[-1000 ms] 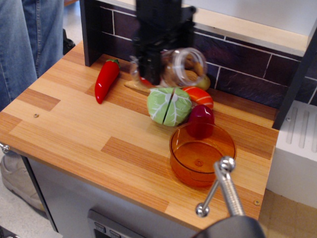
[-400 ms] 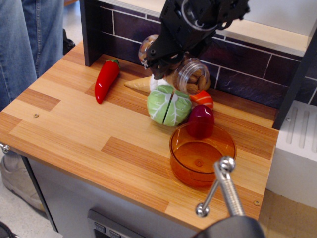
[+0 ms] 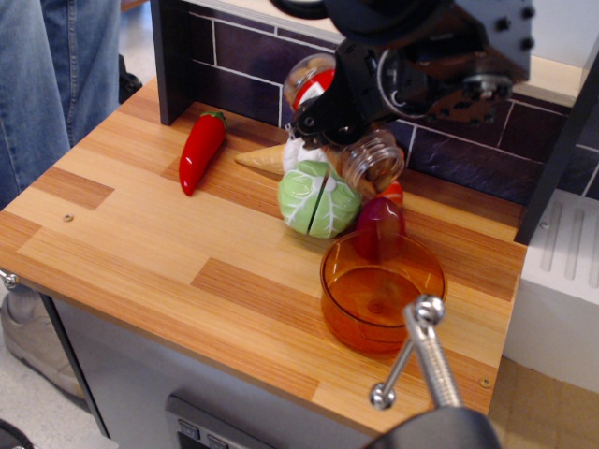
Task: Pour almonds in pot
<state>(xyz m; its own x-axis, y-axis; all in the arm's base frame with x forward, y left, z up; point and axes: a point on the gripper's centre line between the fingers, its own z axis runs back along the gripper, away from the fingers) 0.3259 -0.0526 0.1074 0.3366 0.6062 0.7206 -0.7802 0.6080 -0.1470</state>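
My gripper (image 3: 329,110) is shut on the small clear jar (image 3: 344,122) with a red and white label and holds it in the air above the green cabbage toy. The jar is tilted, mouth pointing down and to the right. The brown almonds (image 3: 377,166) have slid to the mouth end. The orange translucent pot (image 3: 382,292) stands on the wooden counter, below and to the right of the jar's mouth, and looks empty. The black arm hides most of the gripper fingers.
A green cabbage toy (image 3: 319,198), a dark red toy (image 3: 378,225) and an orange toy (image 3: 392,192) sit just behind the pot. A red chilli toy (image 3: 200,152) lies at the left. A toy ice cream cone shows behind. A dark tiled wall (image 3: 234,65) backs the counter. A metal handle (image 3: 423,351) stands in front.
The arm has carried the jar to the right and tipped it further, so the mouth now points downward toward the pot. The almonds have shifted to the mouth.
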